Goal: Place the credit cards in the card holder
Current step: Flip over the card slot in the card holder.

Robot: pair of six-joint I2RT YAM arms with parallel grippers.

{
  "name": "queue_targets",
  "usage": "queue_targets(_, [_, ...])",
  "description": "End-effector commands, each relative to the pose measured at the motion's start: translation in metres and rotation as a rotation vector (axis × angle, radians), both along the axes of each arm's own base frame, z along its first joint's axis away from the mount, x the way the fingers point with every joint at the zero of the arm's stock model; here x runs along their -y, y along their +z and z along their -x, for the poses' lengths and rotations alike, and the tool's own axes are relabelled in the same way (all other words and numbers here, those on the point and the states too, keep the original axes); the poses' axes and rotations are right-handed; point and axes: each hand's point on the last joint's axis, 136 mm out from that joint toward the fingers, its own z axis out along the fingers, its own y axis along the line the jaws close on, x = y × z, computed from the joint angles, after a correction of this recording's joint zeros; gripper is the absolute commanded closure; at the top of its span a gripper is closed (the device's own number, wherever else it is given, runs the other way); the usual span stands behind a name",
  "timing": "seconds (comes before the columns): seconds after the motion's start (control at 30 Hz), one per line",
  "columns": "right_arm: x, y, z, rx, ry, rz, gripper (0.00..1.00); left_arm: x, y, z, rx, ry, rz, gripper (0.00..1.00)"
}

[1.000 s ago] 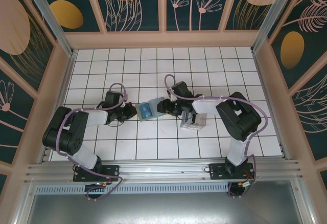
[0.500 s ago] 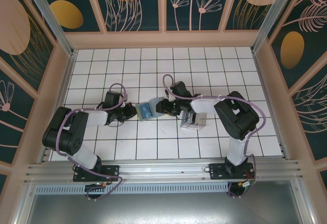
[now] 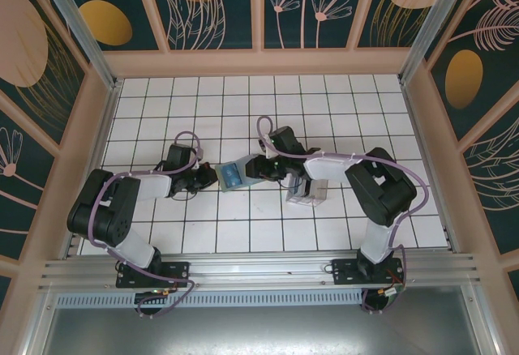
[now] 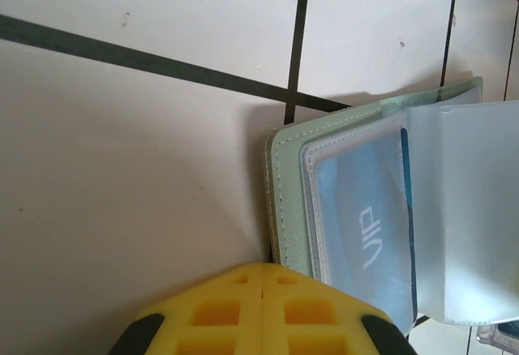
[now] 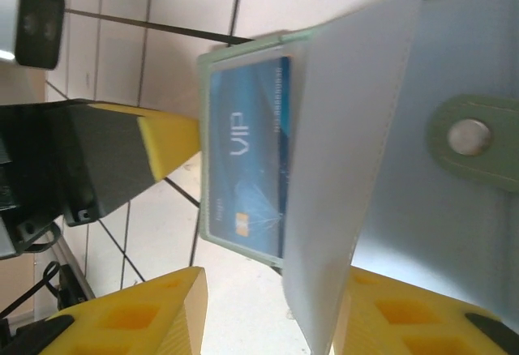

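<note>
Right claw [image 5: 272, 290] edged closer, spread, open green card holder [image 4: 284, 177], blue VIP card [image 5: 243, 152] sleeved, left claw [image 4: 263, 306] closed

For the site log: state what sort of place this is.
Probably a robot test booth, not a home: a white tiled table, painted panel walls closing it in, and two arms bolted to a metal rail.

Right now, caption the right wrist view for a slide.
Open card holder, blue VIP card sleeved inside, clear page raised between fingers of the right hand.
</note>
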Motion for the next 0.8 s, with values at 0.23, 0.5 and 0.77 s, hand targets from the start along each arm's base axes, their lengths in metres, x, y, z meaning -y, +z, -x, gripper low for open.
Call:
queue_targets(0.23, [-0.065, 0.020, 0.023, 0.041, 0.160, -0.164, 0.56, -0.024, 0.031, 0.001, 0.077, 0.129, 0.031, 0.94])
queue_targets(0.5, [-0.007, 0.069, 0.006, 0.165, 0.147, -0.104, 0.48, -0.031, 0.044, -0.011, 0.151, 0.138, 0.010, 0.64])
queue_targets(0.77, [0.155, 0.117, -0.030, 0.379, -0.434, 0.384, 0.02, -0.014, 0.067, -0.024, 0.219, 0.068, -0.042, 0.22])
